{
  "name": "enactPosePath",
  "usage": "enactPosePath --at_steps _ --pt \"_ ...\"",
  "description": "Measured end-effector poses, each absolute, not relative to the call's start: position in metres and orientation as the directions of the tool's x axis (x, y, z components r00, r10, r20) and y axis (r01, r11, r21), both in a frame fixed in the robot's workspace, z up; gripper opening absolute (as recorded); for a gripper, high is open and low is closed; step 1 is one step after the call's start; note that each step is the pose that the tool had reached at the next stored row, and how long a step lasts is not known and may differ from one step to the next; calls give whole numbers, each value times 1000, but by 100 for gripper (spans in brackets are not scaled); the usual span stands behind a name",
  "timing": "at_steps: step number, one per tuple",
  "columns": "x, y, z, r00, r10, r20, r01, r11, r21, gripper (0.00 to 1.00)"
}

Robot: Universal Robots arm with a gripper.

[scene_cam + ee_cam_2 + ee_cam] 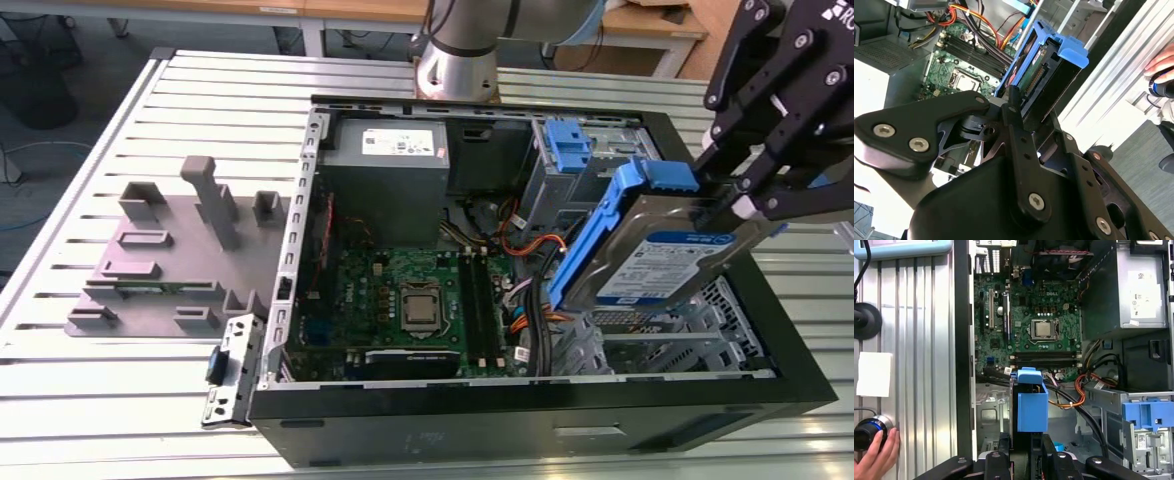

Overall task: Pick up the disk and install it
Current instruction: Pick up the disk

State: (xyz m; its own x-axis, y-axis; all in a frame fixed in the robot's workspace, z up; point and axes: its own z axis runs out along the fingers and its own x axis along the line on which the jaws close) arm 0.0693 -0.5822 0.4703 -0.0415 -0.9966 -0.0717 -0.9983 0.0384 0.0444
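Note:
In the exterior view, the disk, a metal drive with a white-and-blue label and blue carrier rails, hangs tilted above the right side of the open computer case. My gripper is shut on its upper right edge and comes in from the exterior view's right. In the second wrist view the disk stands edge-on past the black fingers, its connector side showing. The first wrist view has the disk's blue carrier just beyond my gripper, over the metal drive cage.
Inside the case lie the motherboard, a grey power supply, cables, and a bare blue bracket in a rear bay. A grey fixture sits on the slatted table. A person's hand rests by a black knob outside the case.

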Motion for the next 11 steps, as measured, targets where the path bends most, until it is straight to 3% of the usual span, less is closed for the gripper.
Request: enactPosePath --at_steps 11 --pt "93 -586 467 -42 -997 -72 -998 39 48 35"
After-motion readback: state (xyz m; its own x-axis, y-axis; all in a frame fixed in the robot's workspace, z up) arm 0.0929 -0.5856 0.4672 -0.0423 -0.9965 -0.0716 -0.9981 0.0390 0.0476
